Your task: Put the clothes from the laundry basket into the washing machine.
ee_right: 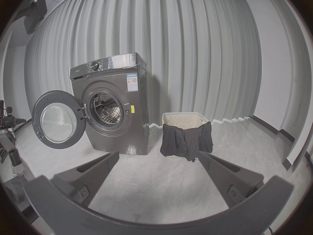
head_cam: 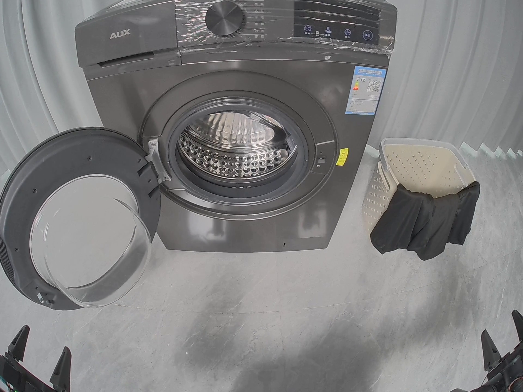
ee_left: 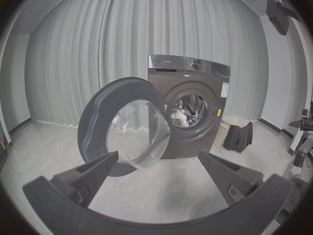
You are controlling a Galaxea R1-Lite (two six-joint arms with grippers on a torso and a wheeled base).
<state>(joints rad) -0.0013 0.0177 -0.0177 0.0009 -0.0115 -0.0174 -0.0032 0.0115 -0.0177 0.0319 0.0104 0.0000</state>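
Note:
A grey front-loading washing machine (head_cam: pixel 234 110) stands ahead with its round door (head_cam: pixel 81 219) swung wide open to the left, showing the bare steel drum (head_cam: pixel 237 142). To its right a cream perforated laundry basket (head_cam: pixel 422 164) sits on the floor, a black garment (head_cam: pixel 427 219) draped over its front rim. My left gripper (head_cam: pixel 39 355) hangs low at the near left, open and holding nothing. My right gripper (head_cam: pixel 504 341) is low at the near right, open too, well short of the basket. The wrist views show the machine (ee_left: pixel 189 105), the basket (ee_right: pixel 184 119) and the garment (ee_right: pixel 186 141) from afar.
Grey marbled floor (head_cam: pixel 261 311) stretches open between me and the machine. White pleated curtains (head_cam: pixel 463 55) line the wall behind. The open door juts out toward my left side.

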